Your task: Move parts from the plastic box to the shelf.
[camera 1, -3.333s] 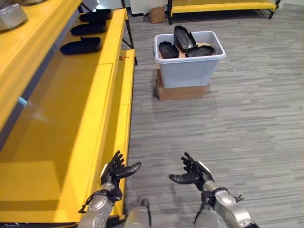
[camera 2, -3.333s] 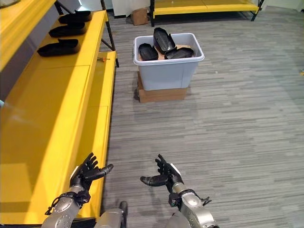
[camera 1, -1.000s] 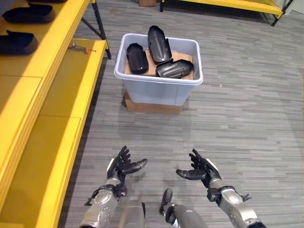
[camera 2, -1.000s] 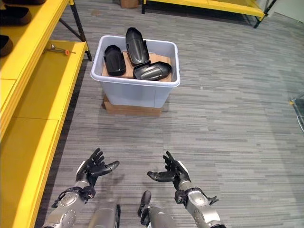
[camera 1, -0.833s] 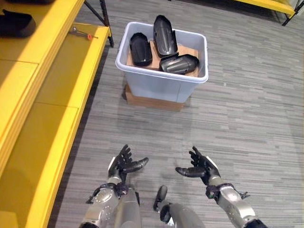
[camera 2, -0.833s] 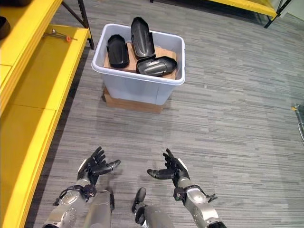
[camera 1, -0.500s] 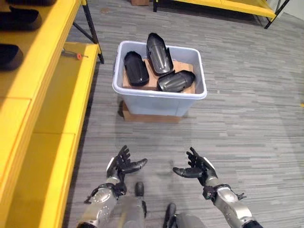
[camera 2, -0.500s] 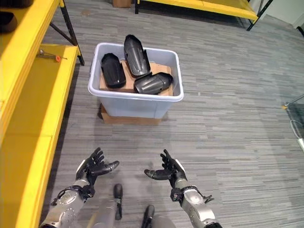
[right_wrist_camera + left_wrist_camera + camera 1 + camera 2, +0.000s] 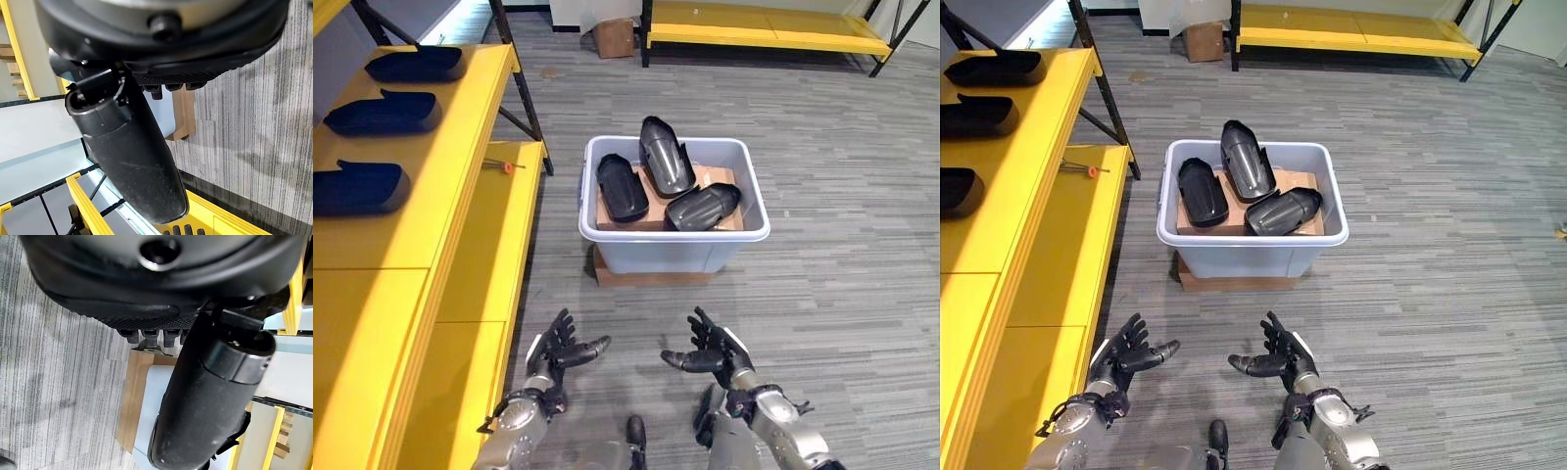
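A light grey plastic box (image 9: 674, 257) stands on a flat cardboard base (image 9: 607, 275) on the floor ahead of me. It holds three black curved parts (image 9: 667, 157), lying on cardboard inside. On the yellow shelf (image 9: 411, 225) to my left lie three dark parts in a row (image 9: 357, 186). My left hand (image 9: 553, 352) and right hand (image 9: 713, 352) hover well above the floor short of the box, palms turned inward, fingers spread and empty. The box wall (image 9: 151, 396) and its base (image 9: 186, 113) show past the fingers in the wrist views.
The shelf's lower yellow tier (image 9: 499, 264) runs along my left, with a small red-tipped tool (image 9: 499, 165) on it. Black shelf legs (image 9: 519, 93) stand beside the box. Another yellow rack (image 9: 764, 24) and a small cardboard box (image 9: 612, 37) stand at the far wall.
The camera has tilted up and shifted, so the box sits lower in the view and more shelf shows. Both hands keep the same open pose.
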Motion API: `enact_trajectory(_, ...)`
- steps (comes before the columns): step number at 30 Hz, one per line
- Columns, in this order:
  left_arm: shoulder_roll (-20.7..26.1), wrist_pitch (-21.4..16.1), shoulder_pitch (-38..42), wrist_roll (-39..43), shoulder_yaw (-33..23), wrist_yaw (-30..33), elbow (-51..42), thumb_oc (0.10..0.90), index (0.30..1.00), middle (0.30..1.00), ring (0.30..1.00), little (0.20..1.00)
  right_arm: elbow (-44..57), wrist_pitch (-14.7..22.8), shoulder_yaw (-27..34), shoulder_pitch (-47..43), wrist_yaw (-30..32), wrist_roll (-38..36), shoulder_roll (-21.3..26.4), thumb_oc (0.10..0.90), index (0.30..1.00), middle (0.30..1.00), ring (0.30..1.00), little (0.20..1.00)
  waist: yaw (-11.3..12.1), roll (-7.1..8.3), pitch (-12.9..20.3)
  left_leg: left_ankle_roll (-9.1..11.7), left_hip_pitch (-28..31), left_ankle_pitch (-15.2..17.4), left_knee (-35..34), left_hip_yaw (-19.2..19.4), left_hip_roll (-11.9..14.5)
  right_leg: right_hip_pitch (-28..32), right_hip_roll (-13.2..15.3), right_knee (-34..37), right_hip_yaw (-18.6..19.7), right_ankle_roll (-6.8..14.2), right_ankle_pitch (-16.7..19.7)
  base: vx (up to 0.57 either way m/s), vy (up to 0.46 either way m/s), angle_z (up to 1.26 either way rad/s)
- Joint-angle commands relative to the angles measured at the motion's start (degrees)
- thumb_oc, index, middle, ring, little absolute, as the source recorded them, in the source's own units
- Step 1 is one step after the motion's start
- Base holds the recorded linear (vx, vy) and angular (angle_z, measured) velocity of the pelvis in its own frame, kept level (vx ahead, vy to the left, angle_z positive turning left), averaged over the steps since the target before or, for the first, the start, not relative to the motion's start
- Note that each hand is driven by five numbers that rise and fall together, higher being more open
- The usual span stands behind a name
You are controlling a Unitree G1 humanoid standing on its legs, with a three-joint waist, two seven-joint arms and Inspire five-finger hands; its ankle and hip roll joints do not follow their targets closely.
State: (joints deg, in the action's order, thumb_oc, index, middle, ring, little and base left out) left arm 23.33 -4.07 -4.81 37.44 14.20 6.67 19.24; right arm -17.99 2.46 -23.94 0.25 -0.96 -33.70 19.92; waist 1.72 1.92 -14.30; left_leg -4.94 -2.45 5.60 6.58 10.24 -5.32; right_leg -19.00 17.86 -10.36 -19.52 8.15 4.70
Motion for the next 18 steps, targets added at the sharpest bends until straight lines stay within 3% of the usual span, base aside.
enact_trajectory(1, -0.43, -3.99, 1.32, -0.84, -0.52, -2.36, -5.07, 0.9, 1.0, 1.0, 1.0, 1.0, 3.58, 3.99, 0.83, -1.34, -1.51, 0.71, 1.09, 0.9, 1.0, 1.0, 1.0, 1.0, 0.74, 1.37, 4.05, 4.64, 0.56, 1.43, 4.03, -1.13, 5.99, 5.92, -3.01, 3.72, -1.13, 1.47, 4.02, 0.17, -0.093, 0.02)
enact_trajectory(10, -1.53, -4.11, 0.9, 0.17, -0.89, -2.06, -4.61, 0.9, 1.0, 1.0, 1.0, 1.0, 4.29, 4.57, 1.47, -1.41, -1.19, 0.11, 2.33, 0.9, 1.0, 1.0, 1.0, 1.0, 0.78, 1.45, 6.57, 7.78, 2.23, -1.11, 6.0, -2.01, 10.38, 9.31, -9.28, 5.92, -1.58, -0.96, 0.23, 0.2, -0.156, -0.06)
enact_trajectory(13, -1.89, -4.3, 0.72, 0.74, -1.01, -1.71, -4.91, 0.9, 1.0, 1.0, 1.0, 1.0, 3.48, 4.48, 1.14, -1.83, -1.05, -0.1, 2.62, 0.9, 1.0, 1.0, 1.0, 1.0, 1.71, 1.68, 6.13, 9.26, -1.18, -4.79, 16.33, -3.4, 11.12, 10.4, -10.78, 5.54, -1.03, -2.81, -1.86, 0.14, -0.15, -0.18)
enact_trajectory(16, -1.59, -4.13, 0.86, 1.46, -0.94, -1.53, -5.22, 0.9, 1.0, 1.0, 1.0, 1.0, 3.61, 4.69, 1.33, -1.67, -0.86, -0.85, 3.0, 0.9, 1.0, 1.0, 1.0, 1.0, 2.86, 2.68, 4.04, 11.43, -7.34, -12.1, 29.13, -4.8, 11.88, 13.05, -11.19, 6.05, -1.88, -5.17, -3.31, 0.07, -0.165, -0.22)
enact_trajectory(18, -1.46, -3.83, 0.71, 1.45, -0.66, -1.69, -5.48, 0.9, 1.0, 1.0, 1.0, 1.0, 3.86, 4.62, 1.33, -1.1, -0.5, -0.99, 3.31, 0.9, 1.0, 1.0, 1.0, 1.0, 3.33, 2.86, 3.14, 11.09, -9.68, -12.05, 29.68, -3.93, 12.9, 14.6, -12.03, 7.0, -2.29, -5.72, -4.16, 0.11, -0.096, -0.01)
